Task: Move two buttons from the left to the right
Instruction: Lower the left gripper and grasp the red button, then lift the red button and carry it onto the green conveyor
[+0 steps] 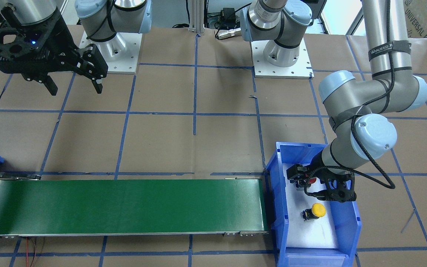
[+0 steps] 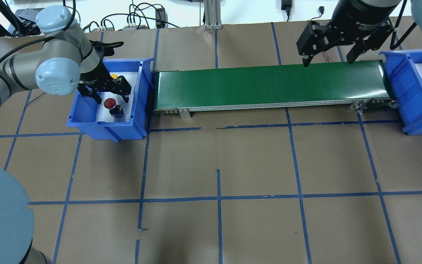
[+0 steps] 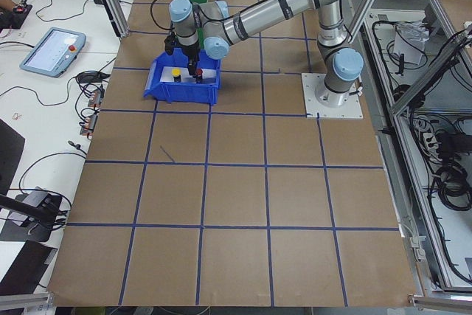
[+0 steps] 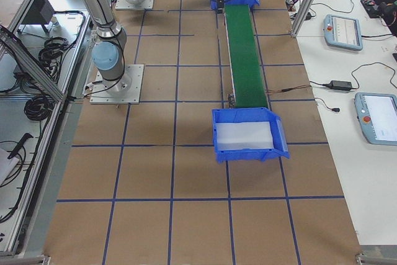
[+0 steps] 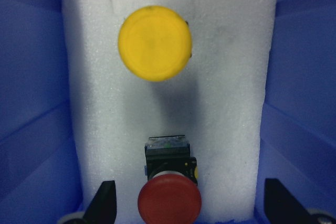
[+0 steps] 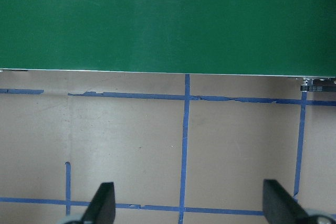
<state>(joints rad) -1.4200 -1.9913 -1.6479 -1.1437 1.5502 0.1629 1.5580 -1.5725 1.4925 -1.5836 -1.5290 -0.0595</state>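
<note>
The red button (image 5: 169,203) and the yellow button (image 5: 155,43) sit on white foam inside the left blue bin (image 2: 86,123). My left gripper (image 2: 111,99) is open and reaches down into that bin. Its fingers (image 5: 105,205) stand on either side of the red button (image 2: 109,103) without closing on it. The yellow button (image 1: 318,210) lies free, a little beyond the gripper toward the bin's far end. My right gripper (image 2: 328,59) is open and empty, hovering above the table beside the green conveyor belt (image 2: 269,84).
The conveyor (image 1: 124,205) runs from the left bin (image 1: 277,157) to a second blue bin (image 2: 398,73) at its right end, which holds only white foam (image 4: 245,138). Brown paper with blue tape lines covers the table (image 2: 218,165).
</note>
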